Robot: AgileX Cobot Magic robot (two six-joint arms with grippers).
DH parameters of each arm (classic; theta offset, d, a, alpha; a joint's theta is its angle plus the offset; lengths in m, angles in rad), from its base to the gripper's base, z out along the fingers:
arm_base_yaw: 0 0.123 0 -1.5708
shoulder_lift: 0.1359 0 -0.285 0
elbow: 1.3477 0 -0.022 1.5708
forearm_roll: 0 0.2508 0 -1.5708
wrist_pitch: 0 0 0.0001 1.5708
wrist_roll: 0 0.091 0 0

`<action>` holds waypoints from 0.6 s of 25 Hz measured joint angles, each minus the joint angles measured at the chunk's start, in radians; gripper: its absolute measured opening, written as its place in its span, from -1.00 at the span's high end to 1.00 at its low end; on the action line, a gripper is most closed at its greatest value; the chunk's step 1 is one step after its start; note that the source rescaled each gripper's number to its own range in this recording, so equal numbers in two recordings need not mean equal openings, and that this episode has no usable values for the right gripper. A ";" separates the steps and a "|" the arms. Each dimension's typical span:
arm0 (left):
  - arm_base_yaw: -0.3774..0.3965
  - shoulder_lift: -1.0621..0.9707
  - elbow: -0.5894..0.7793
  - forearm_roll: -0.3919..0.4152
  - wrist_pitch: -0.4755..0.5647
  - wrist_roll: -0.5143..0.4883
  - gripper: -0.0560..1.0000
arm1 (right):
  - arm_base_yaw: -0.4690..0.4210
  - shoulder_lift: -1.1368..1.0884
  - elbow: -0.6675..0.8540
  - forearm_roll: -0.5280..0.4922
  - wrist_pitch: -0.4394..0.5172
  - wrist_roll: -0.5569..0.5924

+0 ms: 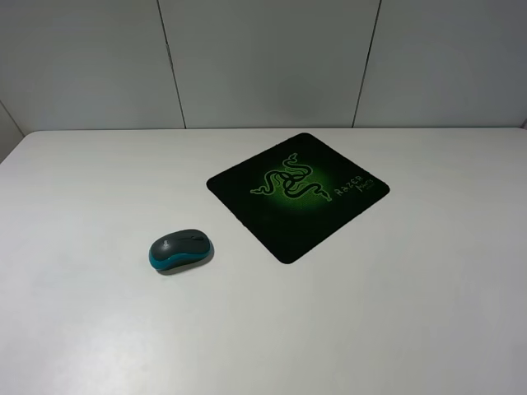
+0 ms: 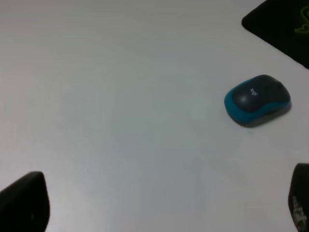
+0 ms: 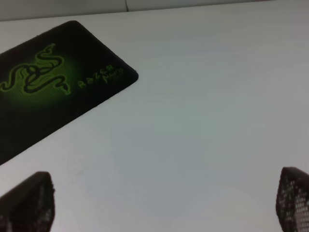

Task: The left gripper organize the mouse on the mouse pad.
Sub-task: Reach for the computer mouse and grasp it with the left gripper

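The mouse, dark grey on top with teal sides, lies on the white table to the left of the mouse pad, apart from it. The pad is a black square turned like a diamond, with a green snake logo. In the left wrist view the mouse sits well ahead of my left gripper, which is open with nothing between its fingertips; a corner of the pad shows beyond. My right gripper is open over bare table, the pad ahead of it. Neither arm shows in the exterior high view.
The white table runs to a grey panelled wall at the back. Nothing else stands on it.
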 joint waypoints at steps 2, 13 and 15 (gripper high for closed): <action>0.000 0.038 -0.042 -0.003 0.030 -0.001 -0.95 | 0.000 0.000 0.000 0.000 0.000 0.000; -0.004 0.533 -0.343 -0.044 0.105 0.118 -0.95 | 0.000 0.000 0.000 0.000 0.000 0.000; -0.030 0.612 -0.372 -0.046 0.105 0.135 -0.94 | 0.000 0.000 0.000 0.000 0.000 0.000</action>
